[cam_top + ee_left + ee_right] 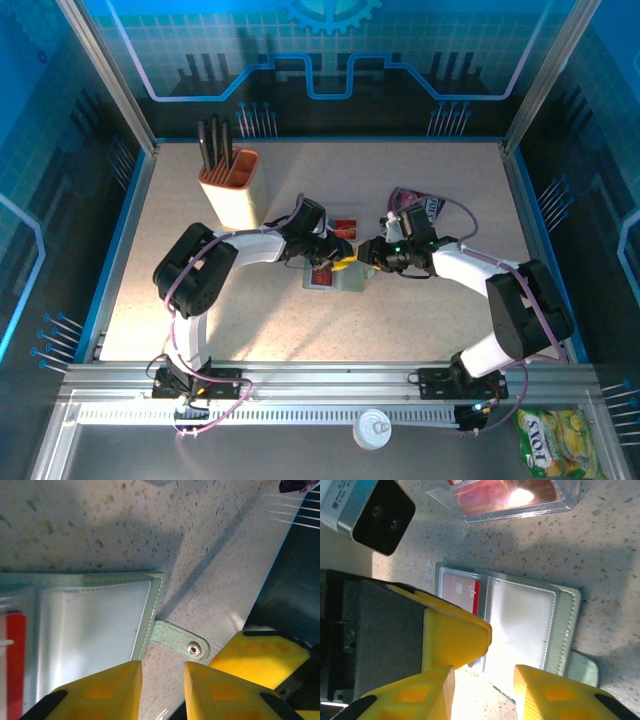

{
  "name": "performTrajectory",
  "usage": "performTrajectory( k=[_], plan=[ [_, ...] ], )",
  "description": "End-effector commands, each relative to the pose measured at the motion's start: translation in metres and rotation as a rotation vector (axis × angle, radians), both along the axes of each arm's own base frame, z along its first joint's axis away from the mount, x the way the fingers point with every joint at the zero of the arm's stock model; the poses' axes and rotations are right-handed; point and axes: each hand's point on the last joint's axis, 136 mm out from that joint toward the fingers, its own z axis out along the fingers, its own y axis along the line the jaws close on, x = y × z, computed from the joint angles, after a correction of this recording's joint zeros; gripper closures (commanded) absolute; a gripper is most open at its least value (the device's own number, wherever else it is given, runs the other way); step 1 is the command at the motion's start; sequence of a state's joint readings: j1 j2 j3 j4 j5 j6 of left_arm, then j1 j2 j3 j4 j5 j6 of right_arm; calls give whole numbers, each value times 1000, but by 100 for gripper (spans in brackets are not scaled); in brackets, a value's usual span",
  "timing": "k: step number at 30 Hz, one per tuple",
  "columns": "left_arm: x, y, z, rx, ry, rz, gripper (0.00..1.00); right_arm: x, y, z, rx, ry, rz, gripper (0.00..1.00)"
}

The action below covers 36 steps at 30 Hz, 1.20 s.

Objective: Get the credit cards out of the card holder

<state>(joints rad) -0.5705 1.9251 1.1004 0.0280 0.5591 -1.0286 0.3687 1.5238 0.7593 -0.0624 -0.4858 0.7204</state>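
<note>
We're mid-extraction. Flat grey-green folding card holder [530, 625] lies open, red plastic credit card [465, 591] in one pocket. Left gripper [162, 680] and right gripper [485, 690] above it, jaws apart, empty. Next: pinch card edge, slide out.

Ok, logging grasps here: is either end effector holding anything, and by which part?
Nothing is held. The left end effector and the right end effector both stand open over the open card holder, with nothing in their gaps.
</note>
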Motion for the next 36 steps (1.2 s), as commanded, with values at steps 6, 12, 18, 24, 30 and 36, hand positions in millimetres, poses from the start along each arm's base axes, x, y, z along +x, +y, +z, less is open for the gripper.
performTrajectory(
  k=[6, 12, 18, 24, 30, 36],
  plan=[
    [-2, 54, 9, 31, -26, 51, 74, -3, 37, 4, 26, 28, 77, 62],
    [-13, 88, -4, 111, -29, 73, 78, -8, 54, -7, -4, 54, 99, 63],
    [-24, 99, -21, 128, -4, 80, 80, -8, 72, -11, -7, 68, 129, 63],
    [-31, 98, -30, 101, 22, 91, 80, -10, 79, -19, -28, 86, 150, 63],
    [-35, 100, -29, 93, 22, 102, 80, -10, 80, -25, -44, 102, 156, 63],
    [-35, 100, -25, 89, 19, 109, 80, -9, 81, -29, -53, 111, 160, 63]
  ],
)
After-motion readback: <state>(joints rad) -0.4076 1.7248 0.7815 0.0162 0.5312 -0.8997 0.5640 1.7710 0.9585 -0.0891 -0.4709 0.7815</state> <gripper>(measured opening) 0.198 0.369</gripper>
